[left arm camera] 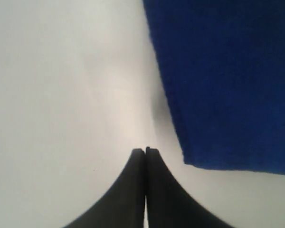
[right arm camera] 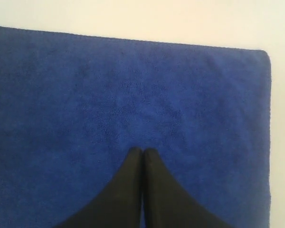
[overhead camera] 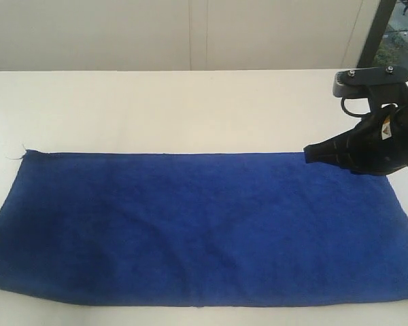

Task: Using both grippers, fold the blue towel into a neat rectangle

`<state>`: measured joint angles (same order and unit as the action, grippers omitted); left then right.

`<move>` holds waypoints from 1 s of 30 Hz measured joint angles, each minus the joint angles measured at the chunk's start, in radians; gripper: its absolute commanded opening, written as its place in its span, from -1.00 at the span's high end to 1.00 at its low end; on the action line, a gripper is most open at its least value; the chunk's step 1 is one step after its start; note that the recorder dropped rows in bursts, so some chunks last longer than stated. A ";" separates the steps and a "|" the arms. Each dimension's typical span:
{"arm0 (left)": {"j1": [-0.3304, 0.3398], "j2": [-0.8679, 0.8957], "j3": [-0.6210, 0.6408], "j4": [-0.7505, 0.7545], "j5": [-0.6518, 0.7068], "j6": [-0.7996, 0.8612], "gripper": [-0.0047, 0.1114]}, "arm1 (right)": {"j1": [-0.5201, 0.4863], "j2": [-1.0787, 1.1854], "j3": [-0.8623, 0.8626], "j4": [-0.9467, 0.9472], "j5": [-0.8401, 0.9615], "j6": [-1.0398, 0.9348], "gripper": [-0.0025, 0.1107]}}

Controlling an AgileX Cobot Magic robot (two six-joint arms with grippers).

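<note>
The towel [overhead camera: 204, 227] lies spread flat on the bench [overhead camera: 156, 109], its long side running left to right. Our right tool [overhead camera: 309, 153] hangs over its far right corner, jaws pressed together and holding nothing. Our left tool [left arm camera: 145, 151] is likewise closed and empty, over bare bench just beside the towel's left end. To start the fold well, we judge both tools must open, settle on matching corners, pinch only the edge, then lift together and level so the cloth doesn't skew.
</note>
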<state>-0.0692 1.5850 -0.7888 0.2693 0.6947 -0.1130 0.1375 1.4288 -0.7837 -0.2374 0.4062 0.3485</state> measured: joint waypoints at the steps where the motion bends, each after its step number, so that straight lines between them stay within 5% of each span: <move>1: 0.000 0.005 0.000 0.013 -0.003 -0.013 0.92 | 0.000 0.000 0.000 0.000 0.000 0.000 0.96; 7: 0.000 0.037 0.000 -0.055 -0.012 -0.005 0.92 | 0.000 0.000 0.000 0.000 -0.004 0.000 0.96; 22: 0.000 0.020 -0.054 -0.538 0.023 0.433 0.92 | 0.000 0.000 0.000 0.000 -0.021 0.000 0.96; 30: 0.000 0.017 -0.078 -0.495 0.063 0.421 0.92 | 0.000 0.000 0.000 0.000 -0.021 0.000 0.96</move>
<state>-0.0692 1.6024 -0.8665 -0.2260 0.7577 0.3076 0.1375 1.4288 -0.7837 -0.2374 0.3856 0.3485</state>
